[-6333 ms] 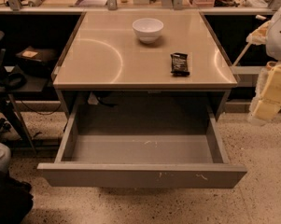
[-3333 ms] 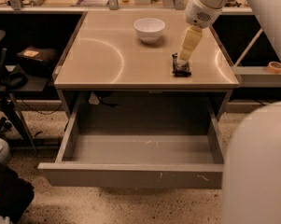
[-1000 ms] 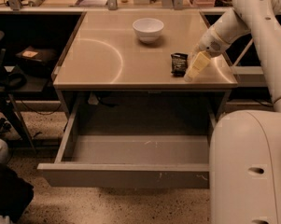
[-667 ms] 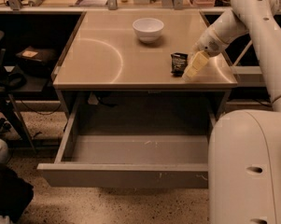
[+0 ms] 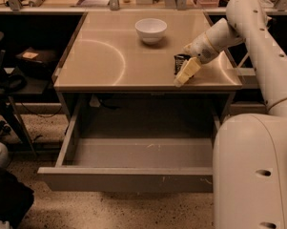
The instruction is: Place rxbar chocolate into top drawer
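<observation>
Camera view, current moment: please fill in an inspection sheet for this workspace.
Surface: tan square tabletop, glossy.
Job's things: small black-wrapped snack bar near the tabletop's right front edge, against the pincer; wide grey metal drawer pulled open, nothing seen inside.
Clutter: white bowl at the back of the tabletop.
Grippers: cream pincer over the tabletop's right front edge, beside the bar.
Cables: dark cable on the floor, left.
Surroundings: speckled floor; dark box on the left shelf.

A smooth, seemingly plastic gripper (image 5: 185,75) hangs front-right over the glossy table (image 5: 100,56); top drawer (image 5: 124,180) matt grey metal.
</observation>
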Robot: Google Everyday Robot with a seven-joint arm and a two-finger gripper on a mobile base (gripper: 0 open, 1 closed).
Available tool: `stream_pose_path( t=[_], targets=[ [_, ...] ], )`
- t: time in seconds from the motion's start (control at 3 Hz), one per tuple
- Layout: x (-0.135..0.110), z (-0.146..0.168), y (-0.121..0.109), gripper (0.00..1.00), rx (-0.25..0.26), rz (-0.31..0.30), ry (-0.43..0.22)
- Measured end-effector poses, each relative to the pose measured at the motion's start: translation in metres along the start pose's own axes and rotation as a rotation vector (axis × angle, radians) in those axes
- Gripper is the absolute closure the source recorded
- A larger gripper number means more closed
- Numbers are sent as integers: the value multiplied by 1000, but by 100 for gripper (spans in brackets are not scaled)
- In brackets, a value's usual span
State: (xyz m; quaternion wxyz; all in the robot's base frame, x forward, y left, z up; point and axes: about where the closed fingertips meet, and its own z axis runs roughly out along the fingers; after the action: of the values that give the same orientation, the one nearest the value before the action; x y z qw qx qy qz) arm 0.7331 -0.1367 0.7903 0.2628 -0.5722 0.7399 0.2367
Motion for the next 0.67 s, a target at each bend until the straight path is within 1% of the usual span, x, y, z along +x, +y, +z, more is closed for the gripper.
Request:
stream_pose_path(
  t=[0.33,0.67],
  targets=[
    [0,0,0,0,0,0,0],
    [0,0,0,19,0,0,0]
  ],
)
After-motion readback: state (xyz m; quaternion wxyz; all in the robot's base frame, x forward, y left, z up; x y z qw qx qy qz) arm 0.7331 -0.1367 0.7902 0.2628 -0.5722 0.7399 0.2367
